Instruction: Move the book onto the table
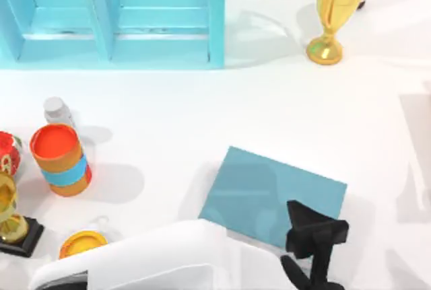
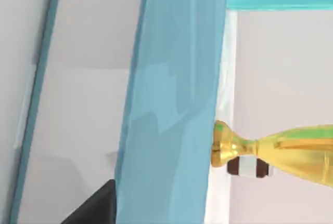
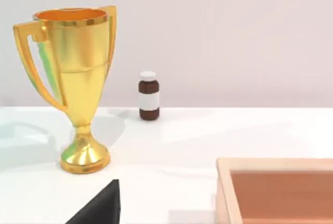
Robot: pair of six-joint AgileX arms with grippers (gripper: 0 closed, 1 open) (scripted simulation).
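The left gripper [image 1: 306, 226] seems clamped on the book [image 1: 269, 192], hovering over the table [image 1: 202, 108]; release crooked and it slaps down or slides.

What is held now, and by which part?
The left gripper appears to hold the teal-blue rectangular hardcover book by its lower-right edge in the top view.
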